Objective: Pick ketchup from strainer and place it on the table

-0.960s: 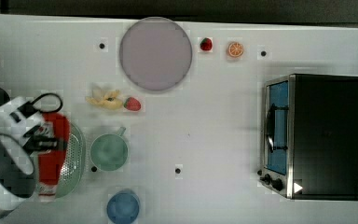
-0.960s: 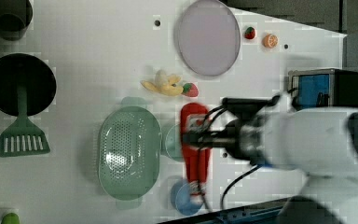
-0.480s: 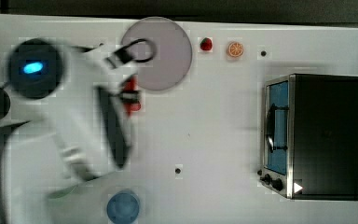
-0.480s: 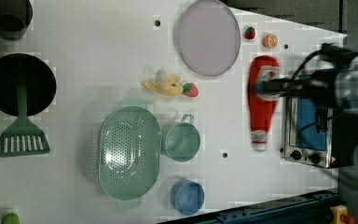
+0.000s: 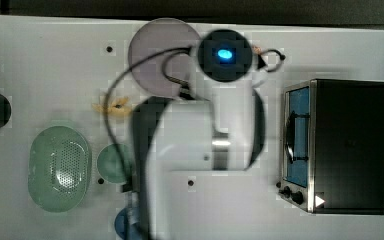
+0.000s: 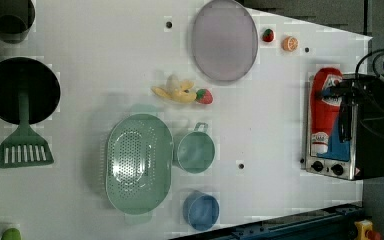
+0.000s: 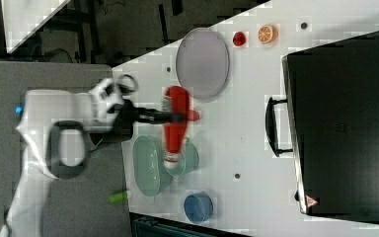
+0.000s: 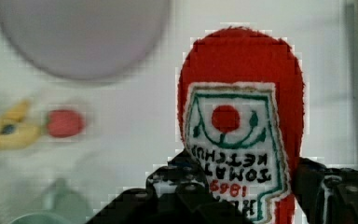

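Red ketchup point(image 8: 242, 140) sits clamped between the end effector point(image 8: 242, 196) fingers.

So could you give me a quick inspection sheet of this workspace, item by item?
Surface: white table, small dark holes.
Job's things: ketchup held in the air, out of the strainer, which is empty.
Clutter: plate, banana, strawberries, orange slice, green cup, blue cup, spatula, black pan, dark pot, toaster oven.
Claw: claw shut on the ketchup's label.
Cables: black cable looping from the arm.
Surroundings: dark floor, grey mat.
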Action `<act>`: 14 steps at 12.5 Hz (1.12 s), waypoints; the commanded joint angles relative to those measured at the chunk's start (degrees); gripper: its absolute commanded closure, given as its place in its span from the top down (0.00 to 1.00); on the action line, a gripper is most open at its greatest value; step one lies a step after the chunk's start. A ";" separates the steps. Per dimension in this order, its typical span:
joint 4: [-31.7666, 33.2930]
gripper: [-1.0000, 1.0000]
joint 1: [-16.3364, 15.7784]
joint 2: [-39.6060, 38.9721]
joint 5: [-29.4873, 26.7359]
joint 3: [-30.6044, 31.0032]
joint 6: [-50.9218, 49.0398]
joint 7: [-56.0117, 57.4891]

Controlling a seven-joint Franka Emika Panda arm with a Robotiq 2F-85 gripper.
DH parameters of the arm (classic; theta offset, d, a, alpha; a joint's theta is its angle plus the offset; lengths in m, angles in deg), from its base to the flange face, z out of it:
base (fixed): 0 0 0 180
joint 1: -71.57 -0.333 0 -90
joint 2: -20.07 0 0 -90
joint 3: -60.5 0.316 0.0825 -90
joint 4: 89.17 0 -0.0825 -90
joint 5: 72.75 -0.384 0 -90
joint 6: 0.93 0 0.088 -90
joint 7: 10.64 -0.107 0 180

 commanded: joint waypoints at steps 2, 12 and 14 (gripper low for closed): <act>7.40 0.56 -0.24 0.54 -0.14 -1.94 9.10 3.26; 19.46 0.56 -0.35 -12.02 -0.15 -2.48 32.08 2.11; 19.51 0.56 -0.33 -14.33 -0.06 -2.85 32.49 2.12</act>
